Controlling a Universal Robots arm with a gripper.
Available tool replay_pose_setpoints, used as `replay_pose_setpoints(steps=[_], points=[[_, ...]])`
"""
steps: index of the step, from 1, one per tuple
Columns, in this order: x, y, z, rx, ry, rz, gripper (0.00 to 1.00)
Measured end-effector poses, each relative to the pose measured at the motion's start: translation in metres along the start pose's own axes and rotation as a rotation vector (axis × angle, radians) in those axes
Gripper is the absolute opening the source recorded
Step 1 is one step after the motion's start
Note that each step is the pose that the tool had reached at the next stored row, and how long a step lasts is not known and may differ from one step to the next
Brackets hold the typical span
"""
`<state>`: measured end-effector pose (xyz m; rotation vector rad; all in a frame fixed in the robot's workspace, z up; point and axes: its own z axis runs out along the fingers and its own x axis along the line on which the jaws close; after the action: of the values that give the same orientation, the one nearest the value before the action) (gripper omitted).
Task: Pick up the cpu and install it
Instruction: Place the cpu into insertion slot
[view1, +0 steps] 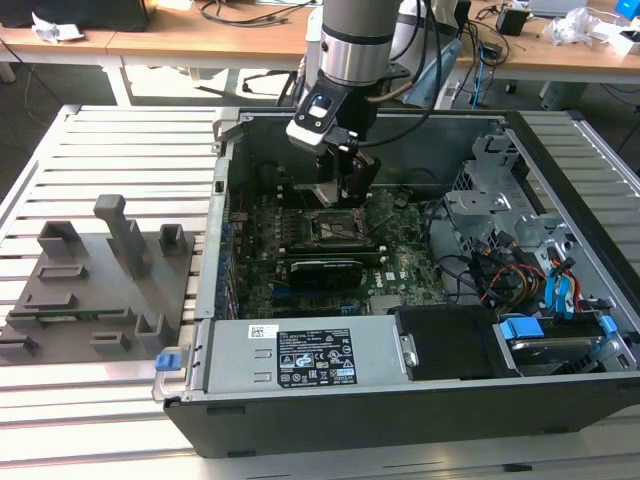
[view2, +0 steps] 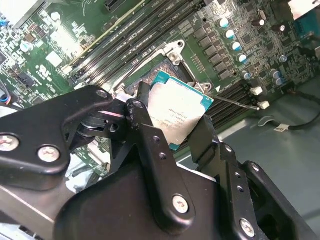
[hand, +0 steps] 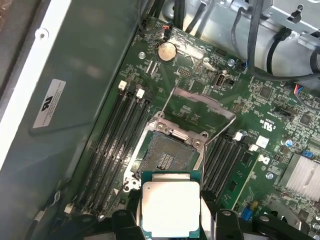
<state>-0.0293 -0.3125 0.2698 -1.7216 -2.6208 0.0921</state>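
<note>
My gripper (view2: 175, 127) is clamped on the cpu (hand: 171, 207) near the open socket (view1: 340, 228), upper centre of the exterior view; I'd hold it level and square.

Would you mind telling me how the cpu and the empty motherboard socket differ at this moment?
The cpu is clamped in the gripper above the motherboard; the socket sits fixed on it. The cpu's top is pale shiny metal with a teal rim; the socket's bed is dark inside a silvery frame. Both are square and similar in footprint.
</note>
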Motion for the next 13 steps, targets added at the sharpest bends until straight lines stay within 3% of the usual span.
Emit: replay_pose_setpoints(steps=[8, 13], points=[[0.0, 0.0, 0.0, 0.002, 0.0037, 0.071, 0.55], [0.0, 0.0, 0.0, 0.0042, 0.0075, 0.145, 0.55]])
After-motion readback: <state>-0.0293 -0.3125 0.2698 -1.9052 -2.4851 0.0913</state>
